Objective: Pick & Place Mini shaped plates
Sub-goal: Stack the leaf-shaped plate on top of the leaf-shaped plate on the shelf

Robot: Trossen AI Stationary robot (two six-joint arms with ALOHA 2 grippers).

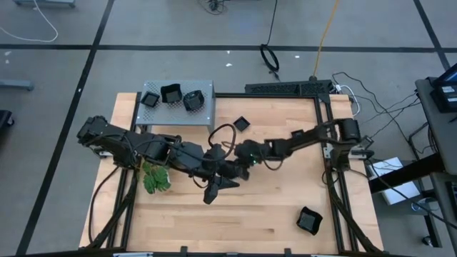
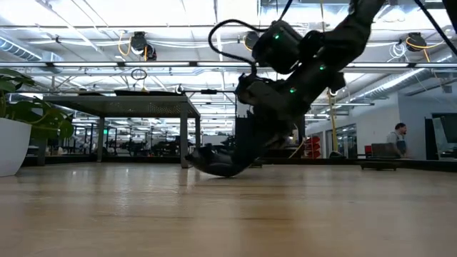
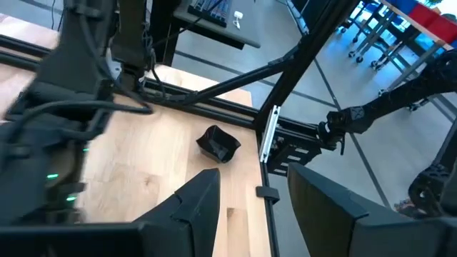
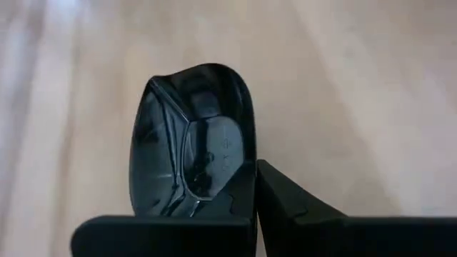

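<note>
My right gripper (image 4: pixel 255 187) is shut on a glossy black mini plate (image 4: pixel 187 139) near the table's middle. In the low view this plate (image 2: pixel 216 163) hangs tilted, close over the wood. My left gripper (image 3: pixel 251 187) stands open and higher up, with nothing between its fingers; in the high view it (image 1: pixel 216 187) overlaps the right arm's end. A second plate (image 1: pixel 241 123) lies on the table toward the far edge, and a third (image 1: pixel 309 220) lies near the right front corner. Three more plates (image 1: pixel 171 94) sit on the grey perforated shelf (image 1: pixel 207 91). My right gripper pinches the plate's rim (image 4: pixel 237 178) between its two shut fingers, at one edge only. The plate sticks out ahead of the fingertips (image 4: pixel 285 203), standing on edge with its hollow side facing the fingers. Whether its low edge (image 2: pixel 214 173) touches the wood, I cannot tell.
A green leafy plant (image 1: pixel 156 178) stands at the left, under the left arm. A black frame rail (image 1: pixel 325 143) runs along the table's right edge. Open wood lies along the front (image 1: pixel 243 221).
</note>
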